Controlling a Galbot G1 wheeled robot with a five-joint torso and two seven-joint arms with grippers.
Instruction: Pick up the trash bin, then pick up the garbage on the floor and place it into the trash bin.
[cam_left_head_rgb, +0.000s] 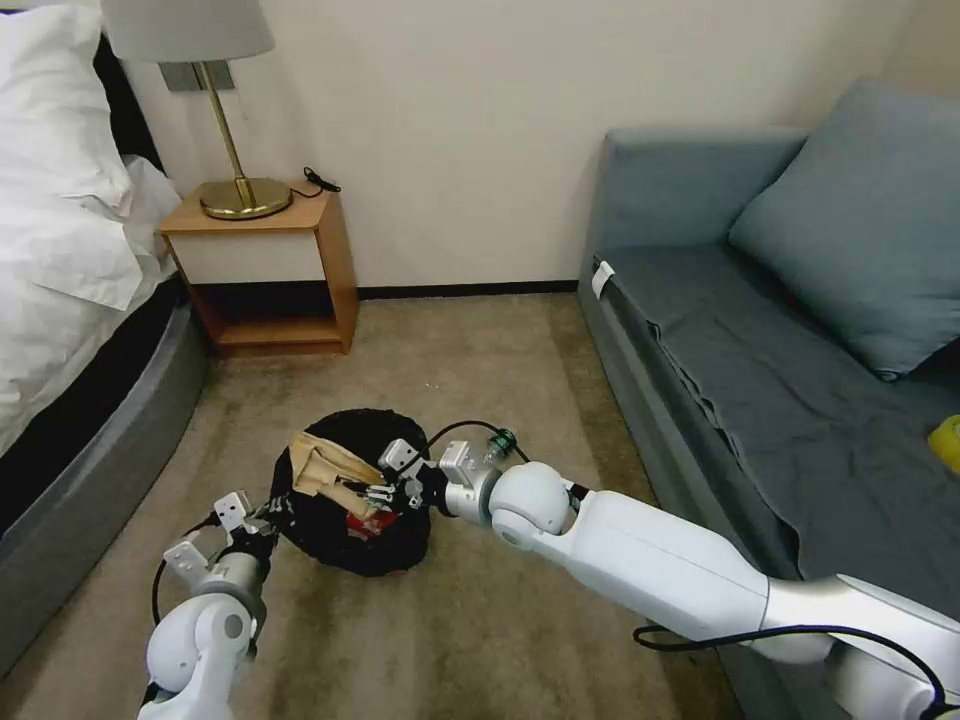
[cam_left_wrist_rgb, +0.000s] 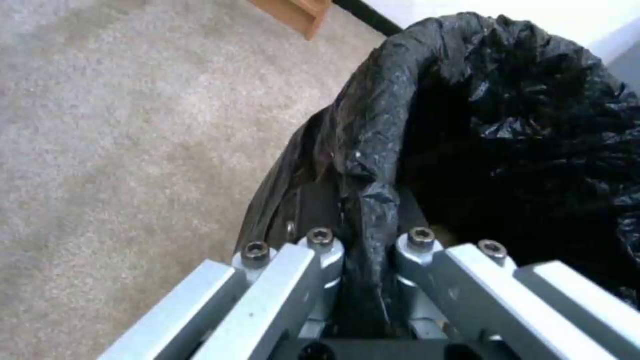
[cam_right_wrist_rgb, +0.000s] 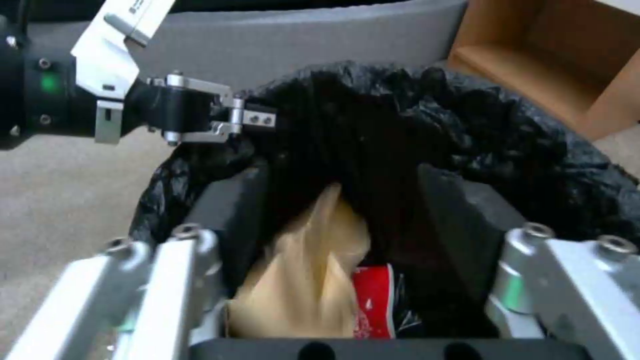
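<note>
Left gripper (cam_left_wrist_rgb: 363, 240) was clamped on the trash bin (cam_left_head_rgb: 350, 500) rim, black liner pinched between its fingers (cam_left_wrist_rgb: 320, 250). Bin sat on the carpet (cam_left_head_rgb: 480, 380) between bed (cam_left_head_rgb: 90, 450) and sofa (cam_left_head_rgb: 760, 380). Right gripper (cam_right_wrist_rgb: 347, 240) hung over the bin mouth, jaws spread wide, gripping nothing (tan paper wad (cam_right_wrist_rgb: 300, 280) and red-white wrapper (cam_right_wrist_rgb: 373, 305) lay inside, just beneath it).

The small round trash bin (cam_left_head_rgb: 350, 540) lined with a glossy black plastic bag is pinched at its rim by the left gripper (cam_left_wrist_rgb: 363, 250). A crumpled tan paper wad (cam_right_wrist_rgb: 300, 280) and a red-white wrapper (cam_right_wrist_rgb: 373, 305) lie inside, between the spread fingers of the right gripper (cam_right_wrist_rgb: 347, 235).
</note>
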